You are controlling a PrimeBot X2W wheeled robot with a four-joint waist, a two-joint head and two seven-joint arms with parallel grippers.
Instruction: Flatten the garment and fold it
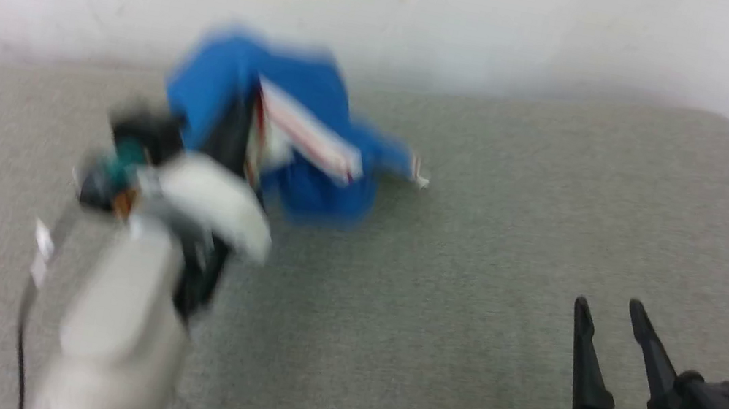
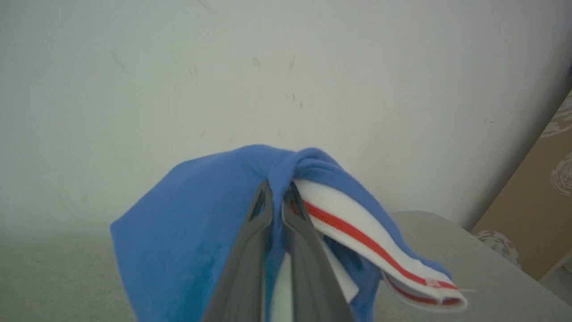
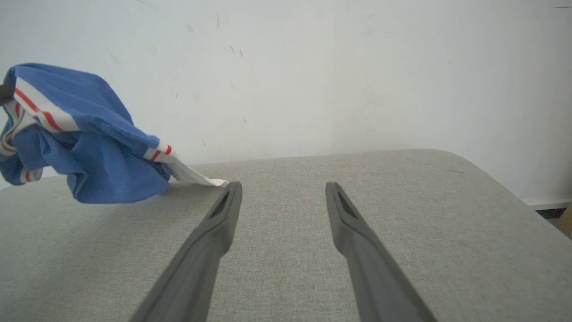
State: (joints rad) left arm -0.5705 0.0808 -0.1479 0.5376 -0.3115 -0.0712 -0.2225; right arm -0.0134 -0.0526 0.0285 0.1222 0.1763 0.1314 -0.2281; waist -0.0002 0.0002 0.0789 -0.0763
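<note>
So, garment (image 1: 229,85): your blue jersey was bunched up and raised over the grey padded surface (image 1: 469,289), at about 10 o'clock from the middle of the head view and blurred there.
Sleeve end (image 3: 201,179): one white tip trailed out towards 3 o'clock and reached down to the padding.
Stripe trim (image 2: 357,223): a white band with a red line draped off the pinched fold towards 4 o'clock in your left wrist view.
Left gripper (image 2: 278,190): your jaws were clamped tight on a fold of the blue cloth, which hung over both fingers.
Right gripper (image 3: 283,185): your fingers stood wide apart with nothing between them, well above the padding at 5 o'clock in the head view, well apart from the garment.
Surface: grey fabric, with a rounded corner at 2 o'clock.
Wall (image 1: 441,10): plain white, behind the surface at 12 o'clock.
</note>
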